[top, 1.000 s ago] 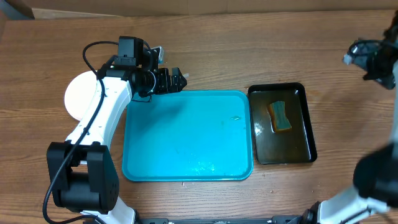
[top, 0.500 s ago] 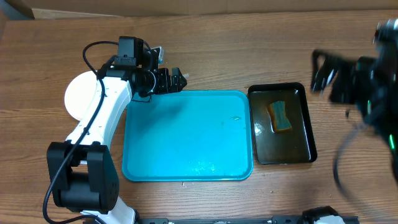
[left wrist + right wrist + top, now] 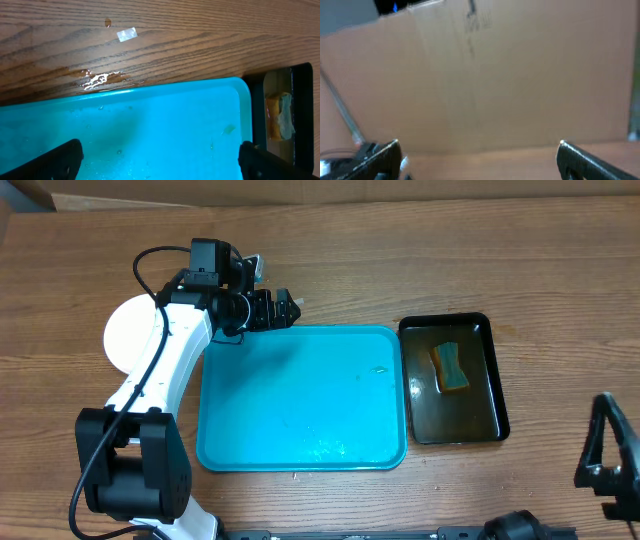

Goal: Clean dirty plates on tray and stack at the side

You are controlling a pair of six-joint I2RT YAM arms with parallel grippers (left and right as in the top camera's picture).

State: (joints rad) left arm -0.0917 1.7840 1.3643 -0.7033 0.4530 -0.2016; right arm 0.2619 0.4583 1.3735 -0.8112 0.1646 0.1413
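Wooden table (image 3: 350, 270), teal tray (image 3: 300, 400), white plate (image 3: 125, 338), cardboard (image 3: 520, 85) writing blurred

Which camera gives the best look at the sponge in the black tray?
Overhead: the whole sponge lies unobstructed in the black tray. The left wrist view catches it near the right edge; the right wrist view misses it.

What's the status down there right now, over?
Left fingers open, empty; right fingers too. Teal tray holds no plates; white plate sits beside it. Nothing in the way.
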